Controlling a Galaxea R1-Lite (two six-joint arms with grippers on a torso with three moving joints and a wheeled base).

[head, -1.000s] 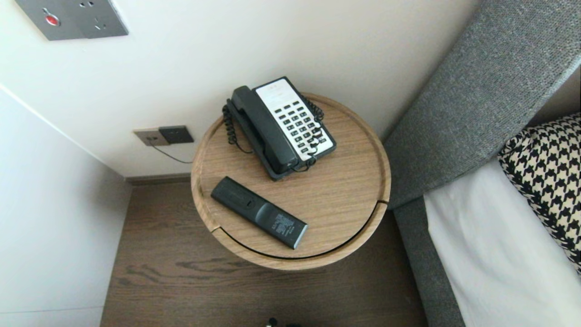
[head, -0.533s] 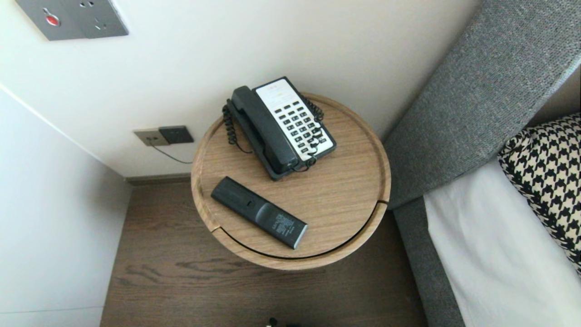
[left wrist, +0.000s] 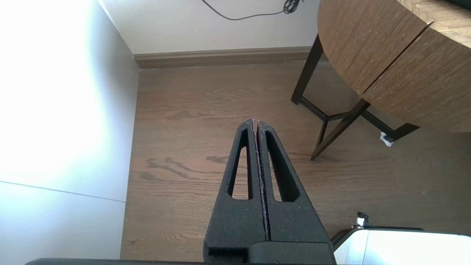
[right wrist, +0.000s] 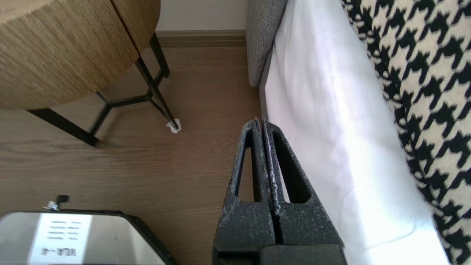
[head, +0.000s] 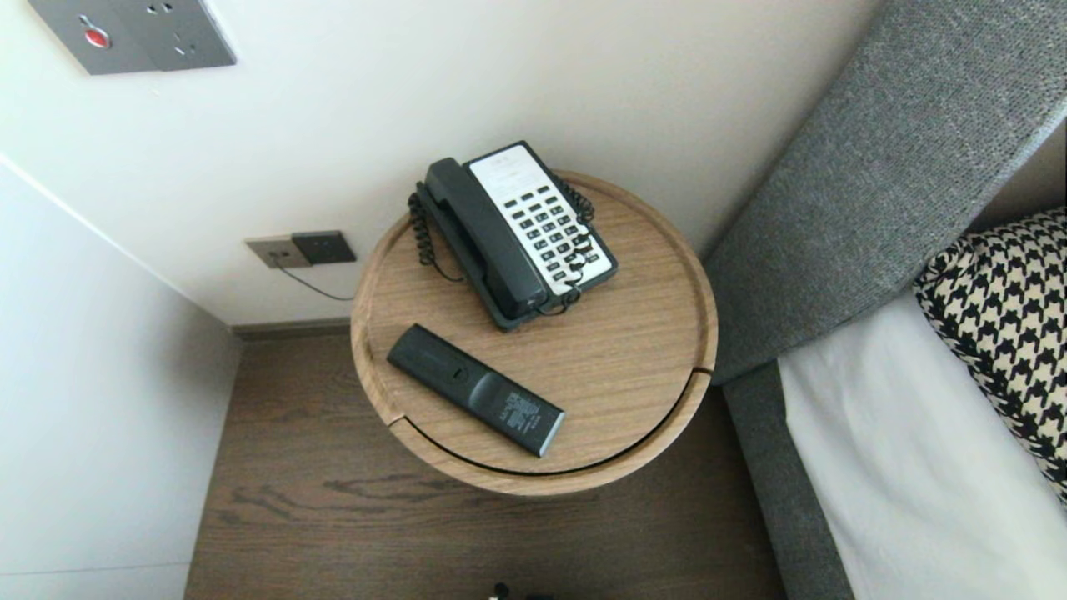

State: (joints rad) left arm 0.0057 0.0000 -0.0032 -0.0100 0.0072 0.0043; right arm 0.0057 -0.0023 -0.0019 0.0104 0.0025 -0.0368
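Note:
A round wooden side table [head: 633, 350] stands against the wall beside a bed. On it lie a black remote control [head: 475, 389] near the front and a black-and-white desk telephone [head: 517, 233] at the back, its handset on the cradle. Neither arm shows in the head view. My left gripper [left wrist: 256, 121] hangs shut and empty over the wooden floor, left of the table's legs [left wrist: 331, 121]. My right gripper [right wrist: 260, 120] is shut and empty too, low beside the bed's white sheet [right wrist: 331, 121], with the table's drum [right wrist: 66, 48] off to its side.
The grey upholstered headboard [head: 875, 183] and bed [head: 917, 467] with a houndstooth pillow [head: 1009, 325] close off the right. A white wall [head: 83, 400] and a wall socket [head: 300, 248] with a cable bound the left. My white base [right wrist: 73, 235] shows low in both wrist views.

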